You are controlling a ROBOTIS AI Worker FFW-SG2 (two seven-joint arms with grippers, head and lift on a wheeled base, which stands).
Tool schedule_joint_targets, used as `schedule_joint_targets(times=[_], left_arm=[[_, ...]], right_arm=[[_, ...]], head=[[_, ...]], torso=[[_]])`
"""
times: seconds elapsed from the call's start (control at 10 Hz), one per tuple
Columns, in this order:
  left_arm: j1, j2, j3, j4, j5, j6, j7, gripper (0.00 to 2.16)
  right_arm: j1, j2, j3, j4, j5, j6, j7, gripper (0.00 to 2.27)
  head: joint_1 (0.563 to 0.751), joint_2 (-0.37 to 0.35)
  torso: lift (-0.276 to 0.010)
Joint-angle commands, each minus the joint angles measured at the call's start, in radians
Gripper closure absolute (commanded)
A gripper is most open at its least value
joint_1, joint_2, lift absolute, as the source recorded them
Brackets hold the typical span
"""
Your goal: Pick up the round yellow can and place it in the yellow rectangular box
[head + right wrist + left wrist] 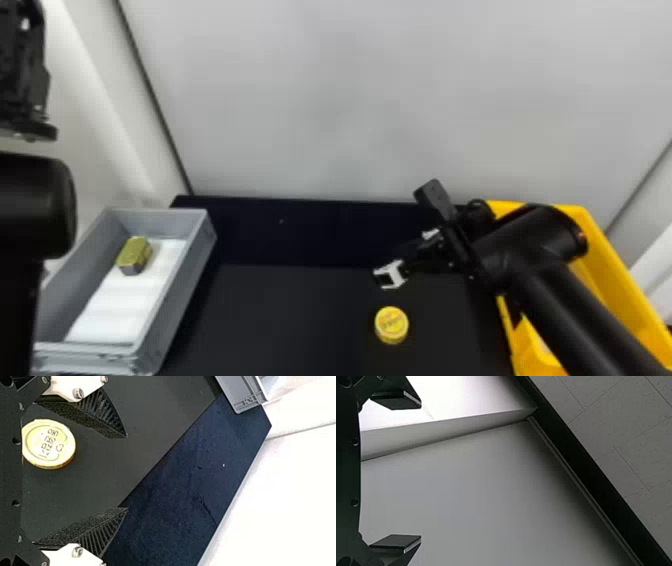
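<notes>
- Right gripper poised above the table, fingers spread wide with nothing between the tips; probably set that way to fit around the can's sides.
- Round yellow can flat on the dark tabletop, lid up, on the robot's side of the gripper in the head view; a pose probably good for a pinch across its round side.
- In the right wrist view, nearer the wrist than the fingertips and closer to one finger than the other, hence not yet lined up; likely to need a shift back toward the robot, then a descent.
- Yellow rectangular box at the right, near the can, handy for a short carry by the right arm.
- Same arm reaching across the box, hiding part of its rim and inside; raised box wall to clear with the can before any release.
- Left gripper wide and empty, facing wall and ceiling; left arm upright at the far left, out of the way.
- Grey tray on the left with a white liner and a gold-coloured block, well apart from the can; no likely obstacle to the carry.
</notes>
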Motion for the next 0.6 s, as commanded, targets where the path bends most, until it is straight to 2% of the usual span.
schedule_joint_targets(times=[0.0,0.5], left_arm=[[-0.003,-0.001,-0.004,0.000,-0.001,0.002,0.000,0.10],[-0.006,-0.002,-0.007,0.000,-0.001,0.004,0.000,0.10]], right_arm=[[0.014,0.012,0.010,0.014,-0.019,0.006,0.001,0.16],[0.050,0.020,0.017,0.038,-0.023,0.017,0.004,0.16]], head=[[0.663,0.054],[0.663,0.054]], torso=[[-0.010],[-0.010]])
